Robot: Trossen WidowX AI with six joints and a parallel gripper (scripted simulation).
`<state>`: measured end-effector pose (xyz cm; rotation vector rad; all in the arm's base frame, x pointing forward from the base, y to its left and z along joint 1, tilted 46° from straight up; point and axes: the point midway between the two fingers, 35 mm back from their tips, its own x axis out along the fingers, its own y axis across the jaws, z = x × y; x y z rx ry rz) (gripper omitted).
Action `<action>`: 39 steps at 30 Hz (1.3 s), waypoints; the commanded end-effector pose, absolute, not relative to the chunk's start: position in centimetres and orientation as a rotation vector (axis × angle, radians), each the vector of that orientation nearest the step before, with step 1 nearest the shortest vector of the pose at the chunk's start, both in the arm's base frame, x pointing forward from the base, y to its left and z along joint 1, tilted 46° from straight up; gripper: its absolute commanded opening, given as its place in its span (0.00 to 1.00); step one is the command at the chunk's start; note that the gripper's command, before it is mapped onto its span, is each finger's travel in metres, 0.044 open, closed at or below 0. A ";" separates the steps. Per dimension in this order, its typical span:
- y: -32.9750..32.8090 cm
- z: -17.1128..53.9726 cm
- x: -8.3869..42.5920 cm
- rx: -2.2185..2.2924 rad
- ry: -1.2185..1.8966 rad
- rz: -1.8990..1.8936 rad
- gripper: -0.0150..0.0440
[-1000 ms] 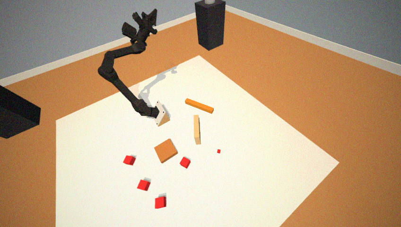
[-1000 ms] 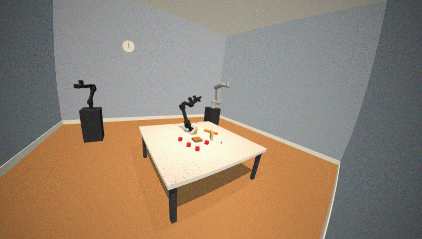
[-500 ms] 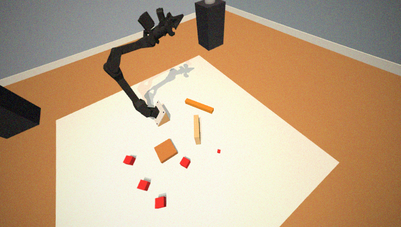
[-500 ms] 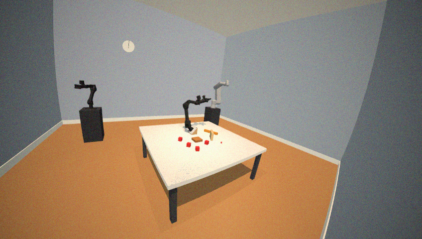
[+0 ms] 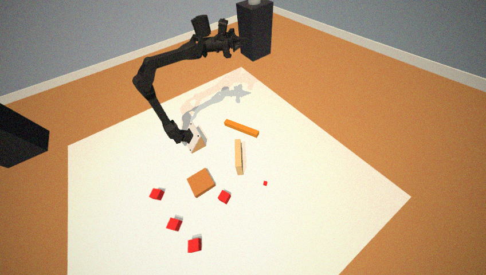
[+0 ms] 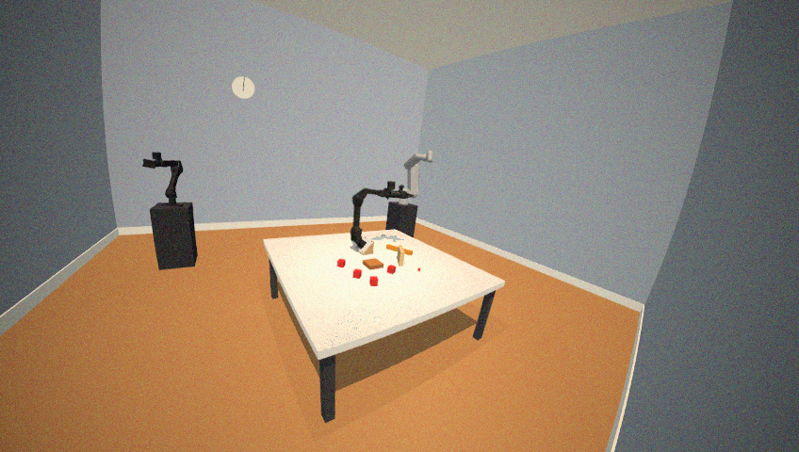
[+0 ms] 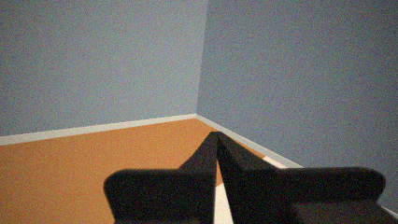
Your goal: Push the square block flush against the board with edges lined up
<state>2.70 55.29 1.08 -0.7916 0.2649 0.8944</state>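
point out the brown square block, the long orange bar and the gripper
brown square block (image 5: pixel 200 182) (image 6: pixel 372 263): top and exterior views, top face
long orange bar (image 5: pixel 241 128) (image 6: pixel 391 247): same views, along its length
gripper (image 7: pixel 215 136): wrist view, between the fingertips
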 end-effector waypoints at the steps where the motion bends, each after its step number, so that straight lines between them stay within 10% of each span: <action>1: 54.6 -0.2 5.9 -0.858 0.330 0.845 0.25; 39: 29.9 -6.7 29.4 -1.356 1.368 0.319 0.25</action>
